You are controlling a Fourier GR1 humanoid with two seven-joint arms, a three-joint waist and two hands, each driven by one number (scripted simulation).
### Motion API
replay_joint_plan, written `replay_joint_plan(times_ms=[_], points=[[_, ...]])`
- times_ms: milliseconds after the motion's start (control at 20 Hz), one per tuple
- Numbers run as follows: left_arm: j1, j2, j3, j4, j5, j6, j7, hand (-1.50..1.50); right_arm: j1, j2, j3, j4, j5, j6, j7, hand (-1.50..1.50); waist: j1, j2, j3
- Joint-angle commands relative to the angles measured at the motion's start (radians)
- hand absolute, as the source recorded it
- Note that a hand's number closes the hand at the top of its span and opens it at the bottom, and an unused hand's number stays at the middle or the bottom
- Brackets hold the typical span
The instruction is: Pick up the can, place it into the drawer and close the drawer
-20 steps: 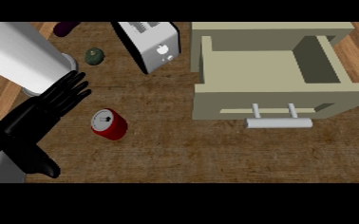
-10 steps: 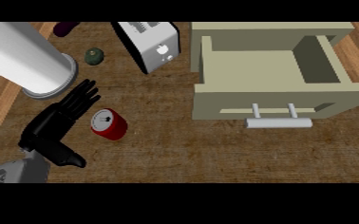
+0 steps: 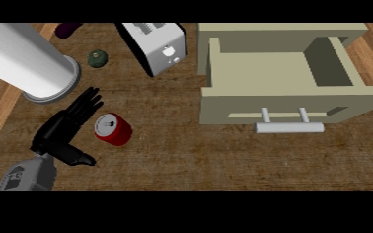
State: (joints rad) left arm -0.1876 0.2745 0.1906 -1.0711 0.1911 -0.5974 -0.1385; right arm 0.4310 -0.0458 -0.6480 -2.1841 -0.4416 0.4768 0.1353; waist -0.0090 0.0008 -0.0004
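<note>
Black fingers of our left hand (image 3: pixel 65 126) are spread straight, thumb jutting low and right, holding nothing. Just to its right, close beside the fingers, stands the red can (image 3: pixel 113 129), upright with its silver top facing us. The open drawer (image 3: pixel 280 86) lies well apart, farther right. Our right hand is out of view.

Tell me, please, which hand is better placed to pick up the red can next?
The left. The left robot hand lies open right beside the can, just to its left on the counter. No right hand shows in the head view. The drawer stands open to the right.
</note>
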Motion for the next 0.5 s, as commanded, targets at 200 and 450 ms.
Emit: replay_joint_plan(times_ms=[200,450], points=[[0.001,0.031,-0.009,0.145,-0.084,-0.042,-0.148,-1.5,-0.035,-0.032,-0.066,0.041,-0.037,0.05,0.015,-1.5,0.004,-0.001,0.0],[-0.14,0.053,0.016,0.403,-0.125,-0.043,-0.221,-1.5,-0.022,-0.057,-0.097,-0.019,-0.109,0.037,0.091,-1.5,-0.003,0.0,0.0]])
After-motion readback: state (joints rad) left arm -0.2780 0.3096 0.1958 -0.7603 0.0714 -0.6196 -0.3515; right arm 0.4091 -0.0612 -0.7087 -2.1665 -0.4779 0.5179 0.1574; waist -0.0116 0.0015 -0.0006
